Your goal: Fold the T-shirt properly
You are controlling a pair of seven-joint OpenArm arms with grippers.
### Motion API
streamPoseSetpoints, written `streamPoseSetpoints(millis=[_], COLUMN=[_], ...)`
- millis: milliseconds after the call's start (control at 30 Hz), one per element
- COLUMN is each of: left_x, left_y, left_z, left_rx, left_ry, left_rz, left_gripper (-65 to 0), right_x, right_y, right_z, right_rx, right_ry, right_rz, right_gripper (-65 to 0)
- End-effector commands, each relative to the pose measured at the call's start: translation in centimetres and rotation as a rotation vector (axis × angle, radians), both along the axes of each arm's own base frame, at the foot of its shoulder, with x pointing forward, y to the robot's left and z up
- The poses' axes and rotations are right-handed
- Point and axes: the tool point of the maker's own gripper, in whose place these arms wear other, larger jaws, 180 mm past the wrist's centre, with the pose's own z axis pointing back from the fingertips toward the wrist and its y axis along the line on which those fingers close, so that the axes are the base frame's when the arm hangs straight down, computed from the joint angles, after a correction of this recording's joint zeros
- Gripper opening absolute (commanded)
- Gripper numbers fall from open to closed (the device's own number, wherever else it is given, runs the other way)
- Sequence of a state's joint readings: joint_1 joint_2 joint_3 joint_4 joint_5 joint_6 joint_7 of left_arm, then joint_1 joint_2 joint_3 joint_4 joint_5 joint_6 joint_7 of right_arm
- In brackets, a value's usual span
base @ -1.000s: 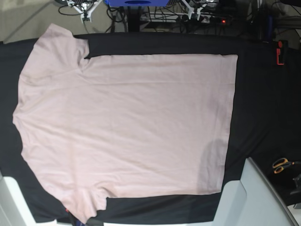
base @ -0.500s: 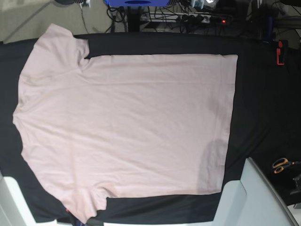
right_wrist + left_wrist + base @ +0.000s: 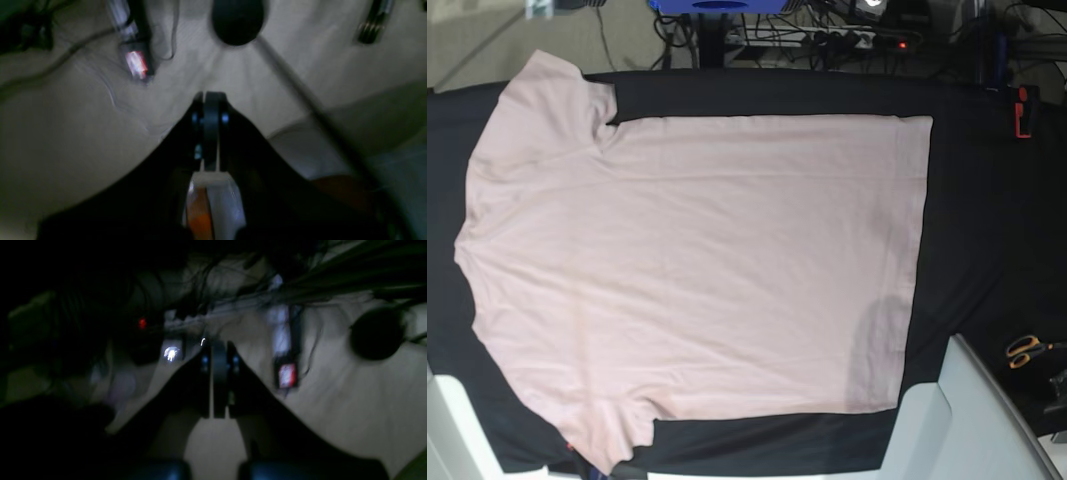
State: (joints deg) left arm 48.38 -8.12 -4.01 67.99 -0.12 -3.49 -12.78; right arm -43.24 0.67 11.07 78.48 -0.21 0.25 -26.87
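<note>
The pale pink T-shirt [image 3: 697, 260] lies spread flat on the black tablecloth [image 3: 987, 220], neck end to the left, hem to the right, one sleeve at the top left and one at the bottom left. No gripper shows in the base view. In the left wrist view my left gripper [image 3: 217, 344] is shut with nothing in it, hanging over a pale floor with cables. In the right wrist view my right gripper [image 3: 210, 95] is shut and empty too, also over floor and cables. The T-shirt shows in neither wrist view.
Orange-handled scissors [image 3: 1025, 350] lie at the right edge, and a red clip [image 3: 1023, 110] sits at the top right. White arm housings [image 3: 952, 420] rise at the bottom right and the bottom left corner. A blue base [image 3: 717, 5] and cables lie beyond the far edge.
The T-shirt has not moved. White parts among the cables at the top edge of the base view have slid out of sight.
</note>
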Motion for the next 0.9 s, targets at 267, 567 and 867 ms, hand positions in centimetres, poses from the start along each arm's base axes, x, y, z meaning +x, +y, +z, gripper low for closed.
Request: streamPoseSetpoints(millis=[267, 567, 867], left_x=[10.4, 18.7, 19.6], left_y=[4.5, 9.1, 12.6], left_z=[12.8, 18.0, 20.0], left_rx=[0.014, -0.069, -0.033], left_ry=[-0.333, -0.442, -0.444], left_rz=[0.159, 0.261, 0.238], left_gripper=[-65.0, -65.0, -62.7], right_x=[10.0, 20.4, 21.0], right_y=[-3.4, -0.4, -5.7], right_z=[9.9, 14.9, 13.9], right_rx=[-0.114, 0.269, 0.364], right_ry=[-0.348, -0.659, -0.657], right_rz=[0.007, 0.042, -0.059], right_gripper=[-64.8, -50.0, -21.8])
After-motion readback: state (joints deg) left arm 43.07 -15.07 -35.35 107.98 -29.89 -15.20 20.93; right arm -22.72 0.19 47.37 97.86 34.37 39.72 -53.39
